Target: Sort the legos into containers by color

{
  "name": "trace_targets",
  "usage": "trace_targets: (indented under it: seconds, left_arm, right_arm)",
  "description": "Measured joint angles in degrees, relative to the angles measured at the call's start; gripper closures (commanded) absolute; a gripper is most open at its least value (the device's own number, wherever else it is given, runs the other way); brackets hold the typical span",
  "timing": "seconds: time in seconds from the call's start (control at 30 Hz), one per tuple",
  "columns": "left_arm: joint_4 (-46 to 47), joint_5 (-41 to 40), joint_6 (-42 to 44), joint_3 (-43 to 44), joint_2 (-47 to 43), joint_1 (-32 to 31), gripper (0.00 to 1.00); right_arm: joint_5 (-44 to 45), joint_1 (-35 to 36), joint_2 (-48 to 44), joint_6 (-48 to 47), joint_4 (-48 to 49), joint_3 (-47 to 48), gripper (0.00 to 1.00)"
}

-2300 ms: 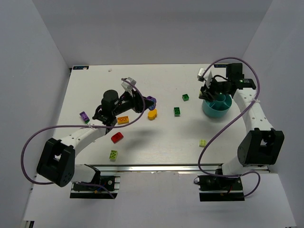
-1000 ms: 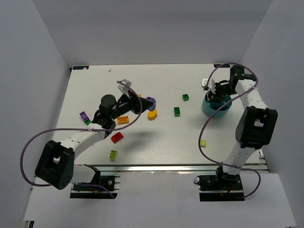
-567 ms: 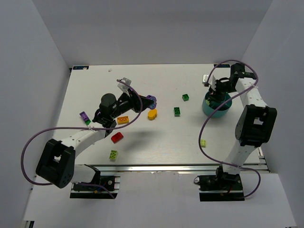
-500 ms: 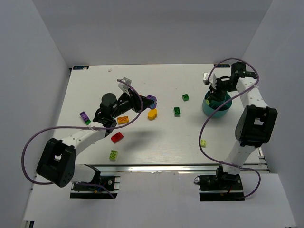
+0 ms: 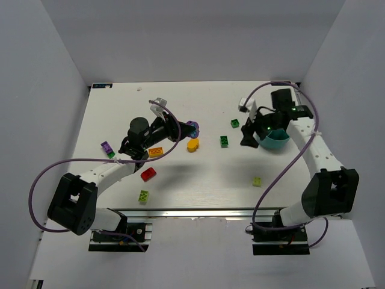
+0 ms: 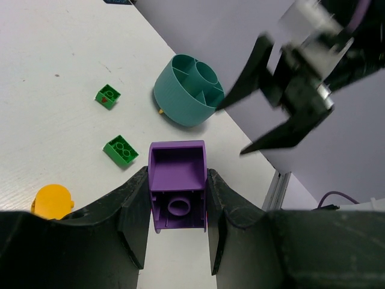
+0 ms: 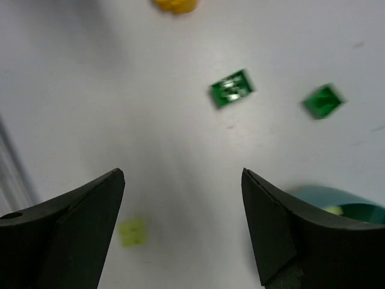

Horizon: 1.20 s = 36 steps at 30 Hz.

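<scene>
— Grippers first! What are they doing?
— Well, the left gripper [image 6: 178, 201] is squeezing a purple brick [image 6: 177, 171] between its two fingers, hollow side facing the wrist camera. The right gripper [image 5: 246, 126] has its jaws wide apart with nothing in them.
— Where is the right one?
— Over the white table [image 5: 180, 96], just beside the left side of the teal bowl [image 5: 278, 142].
— What about the bowl?
— It is round, with little walls inside. It sits on the right side of the table. A lime piece [image 7: 334, 209] shows inside it.
— And the other bricks?
— They lie apart on the table. The dark green bricks [image 5: 224, 141] are in the middle. The orange-yellow oval [image 5: 192, 144] is near the held purple one. The orange brick [image 5: 156, 152], red brick [image 5: 148, 174] and lime brick [image 5: 143, 195] are on the left.
</scene>
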Motion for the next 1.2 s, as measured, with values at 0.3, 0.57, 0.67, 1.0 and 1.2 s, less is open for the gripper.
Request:
trace_targets:
  seconds: [0.3,0.57,0.67,1.0,1.2]
  left_arm:
    - [0.13,-0.46,-0.22,-0.81,-0.15,0.0,1.0]
    - [-2.93,-1.77,0.24,-2.47,-3.13,0.0,1.0]
    - [-4.24,-3.23,0.55,-3.61,-5.55,0.0,1.0]
    - [-5.99,-5.79,1.01,-6.32,-9.55,0.0,1.0]
    - [-7.21,-5.84,1.64,-6.32,-9.51,0.0,1.0]
  right_arm:
    - [14.56,9.86,-9.88,13.6,-0.55,-17.62,0.11]
    - [15.19,10.19,-14.88,-7.85,-2.12,-25.29,0.11]
    - [17.18,10.19,-14.99,-13.16,-1.11,-30.69,0.15]
    - [23.23,10.21,-9.38,-10.29,4.04,-31.58,0.2]
    - [24.83,10.58,-6.64,-9.42,4.52,-31.58,0.22]
